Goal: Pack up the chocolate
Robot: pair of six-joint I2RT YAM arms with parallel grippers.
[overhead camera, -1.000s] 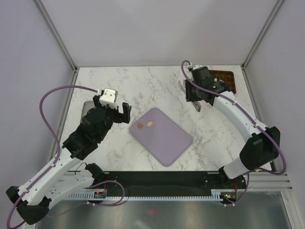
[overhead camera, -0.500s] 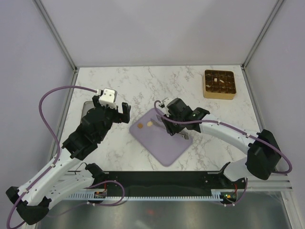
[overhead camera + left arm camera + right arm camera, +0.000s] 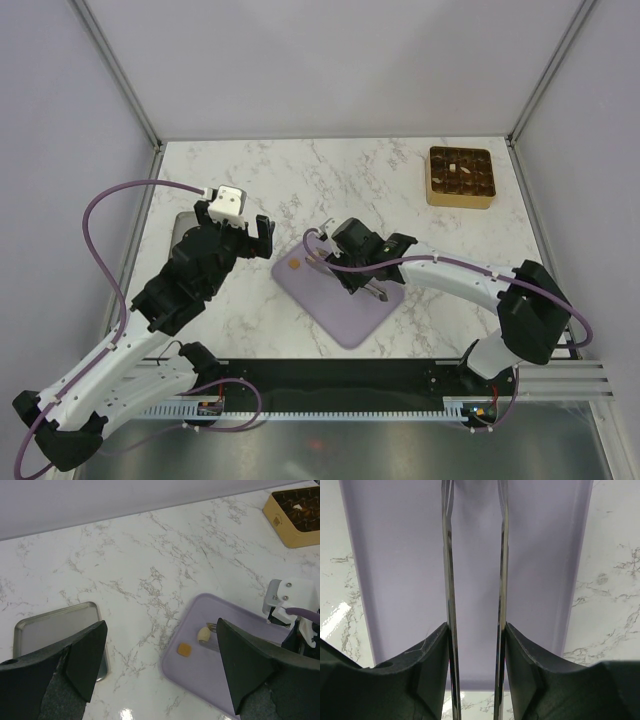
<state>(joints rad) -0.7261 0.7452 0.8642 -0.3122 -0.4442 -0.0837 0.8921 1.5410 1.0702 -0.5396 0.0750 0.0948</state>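
Two chocolate pieces lie on the lilac mat (image 3: 345, 305): a caramel square (image 3: 184, 650) and a rounded cream piece (image 3: 203, 634). My right gripper (image 3: 347, 268) hovers low over the mat, shut on a pair of metal tongs (image 3: 449, 555). The tongs' blades stand apart, and their tips (image 3: 212, 626) reach the cream piece. Whether they touch it is not clear. In the right wrist view mostly mat shows between the blades. My left gripper (image 3: 160, 624) is wide open and holds nothing, above the marble left of the mat. The gold tray (image 3: 432, 190) at the back right holds several pieces.
A shallow steel tray (image 3: 55, 630) lies on the marble table at the left, under my left arm. Frame posts and pale walls close in the table on three sides. The right arm stretches across the table's right half.
My right arm has swung from the gold tray at the back right down to the lilac mat, bringing the tongs' tips to the cream piece. The left arm has stayed put.
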